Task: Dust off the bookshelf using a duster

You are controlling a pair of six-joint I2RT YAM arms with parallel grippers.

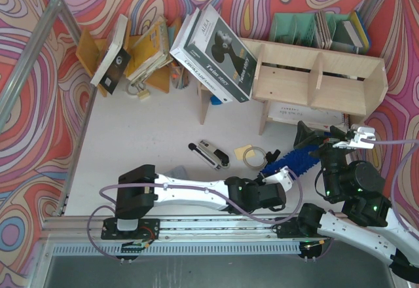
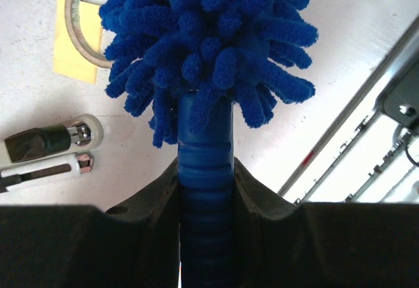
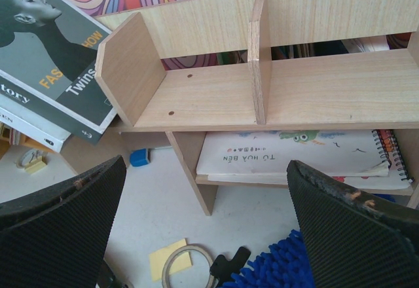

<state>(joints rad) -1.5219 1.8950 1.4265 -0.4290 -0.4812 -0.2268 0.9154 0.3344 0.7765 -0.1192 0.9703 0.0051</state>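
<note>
The bookshelf (image 1: 314,82) is a wide pale plywood unit at the back right; in the right wrist view (image 3: 216,95) its top shelf is bare, with one upright divider. The duster (image 1: 296,160) lies low over the table in front of it. My left gripper (image 1: 283,178) is shut on the duster's dark blue ribbed handle (image 2: 206,163), and the fluffy blue head (image 2: 209,39) points away from it. My right gripper (image 1: 322,136) is open and empty, hovering before the shelf above the duster head (image 3: 275,271). Its black ribbed fingers (image 3: 65,226) stand far apart.
A large grey book (image 1: 216,52) leans on the shelf's left end. Flat books (image 3: 288,154) lie on the lower shelf. A tape ring (image 1: 256,157), a yellow note (image 1: 243,150) and a black-and-white tool (image 1: 209,154) lie on the table. An orange-brown rack (image 1: 131,52) and a mint-green holder (image 1: 301,29) stand at the back.
</note>
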